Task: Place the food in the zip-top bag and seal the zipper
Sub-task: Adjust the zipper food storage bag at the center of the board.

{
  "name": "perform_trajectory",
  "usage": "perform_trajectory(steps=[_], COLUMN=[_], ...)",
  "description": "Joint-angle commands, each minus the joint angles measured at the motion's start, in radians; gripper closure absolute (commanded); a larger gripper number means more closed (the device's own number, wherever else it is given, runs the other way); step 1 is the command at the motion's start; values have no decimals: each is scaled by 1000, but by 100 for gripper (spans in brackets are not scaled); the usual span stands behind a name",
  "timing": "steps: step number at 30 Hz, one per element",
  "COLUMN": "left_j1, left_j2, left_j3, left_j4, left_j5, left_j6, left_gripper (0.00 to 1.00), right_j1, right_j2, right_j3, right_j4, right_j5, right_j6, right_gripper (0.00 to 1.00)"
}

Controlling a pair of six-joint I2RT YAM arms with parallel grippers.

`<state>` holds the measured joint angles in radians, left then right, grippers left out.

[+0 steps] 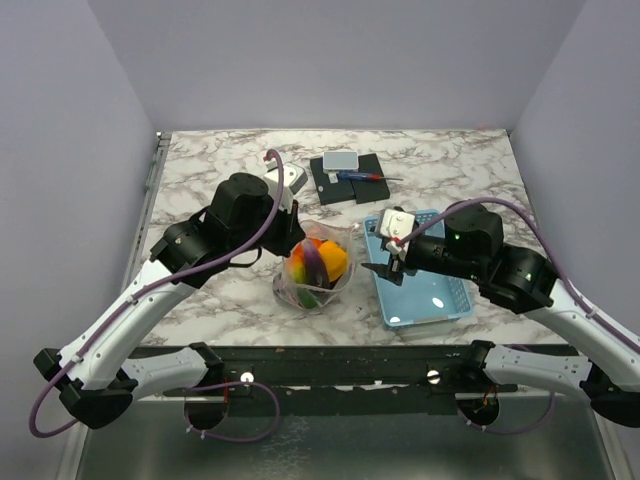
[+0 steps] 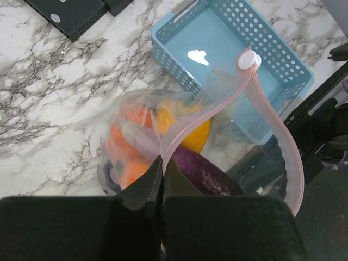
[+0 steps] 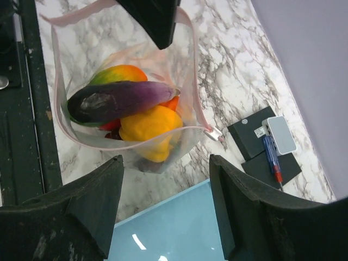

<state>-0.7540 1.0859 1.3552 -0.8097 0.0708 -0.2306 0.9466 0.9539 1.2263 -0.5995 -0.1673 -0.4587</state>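
The clear zip-top bag (image 1: pixel 318 272) stands on the marble table with its mouth open upward. Inside lies the food: a purple piece (image 3: pixel 125 98), a yellow one (image 3: pixel 149 125) and orange pieces (image 2: pixel 130 168). My left gripper (image 2: pixel 162 163) is shut on the zipper (image 2: pixel 217 109), pinching the pink strip at the bag's rim. The strip's white slider (image 2: pixel 249 60) sits at its far end. My right gripper (image 3: pixel 166 163) hangs open above the basket's left edge, just right of the bag, with nothing between its fingers.
A light-blue plastic basket (image 1: pixel 455 300) with nothing in it lies right of the bag. Black boxes (image 1: pixel 345 180) with a small white device and a blue-red screwdriver sit at the back of the table.
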Motion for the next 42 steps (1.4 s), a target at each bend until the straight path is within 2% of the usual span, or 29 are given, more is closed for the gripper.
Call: perform_trajectory(steps=[1,14,24,42], left_j1=[5,5,5,5], left_j2=[-31,-44,-44,-27], left_j3=[21,33,37,20], left_j4=[-4,-42,-58,-58], left_j5=[53,65,78,73], left_j6=[43,70,73,70], left_gripper=[100,100,100,100], right_j1=[-5,-11,-97,-147], right_j2=[-18,29,85,174], right_j3=[-32,-65,-61,-16], right_j4=[-1,24,77,97], right_j5=[-96,-132,-231,-361], right_j6=[-104,-205,-255,-264], right_gripper=[30,29,30,42])
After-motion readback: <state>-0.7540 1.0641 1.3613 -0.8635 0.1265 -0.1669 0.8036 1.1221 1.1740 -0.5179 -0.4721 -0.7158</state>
